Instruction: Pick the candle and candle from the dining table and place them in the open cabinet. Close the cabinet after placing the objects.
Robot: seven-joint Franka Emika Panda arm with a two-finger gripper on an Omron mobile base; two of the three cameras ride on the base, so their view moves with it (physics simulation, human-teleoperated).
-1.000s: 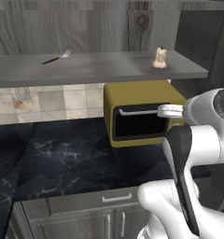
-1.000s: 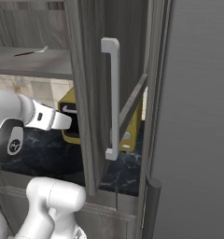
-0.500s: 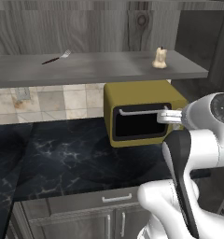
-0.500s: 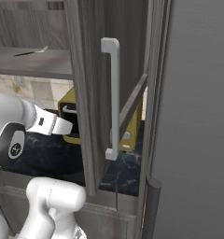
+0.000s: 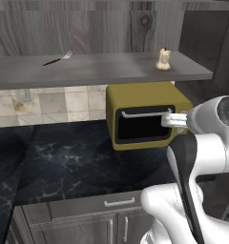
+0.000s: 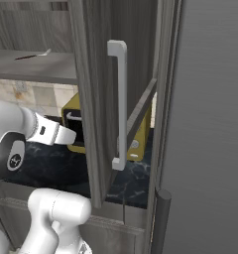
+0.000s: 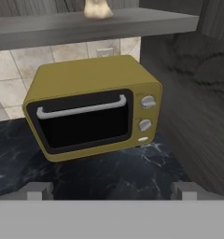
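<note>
**Candle on the shelf, pincer empty and apart**

A cream candle [image 5: 163, 59] stands upright near the right end of the cabinet [image 5: 135, 71] shelf, above the yellow microwave [image 5: 145, 114] on the black marbled counter [image 5: 64, 162]. A fork [image 5: 58, 59] lies well apart from it, toward the shelf's left. The cabinet door [image 6: 98, 99] stands open with its bar handle [image 6: 120, 104] facing out. The gripper [image 7: 111, 190] hangs in front of the microwave, fingers wide apart, holding nothing.
</note>
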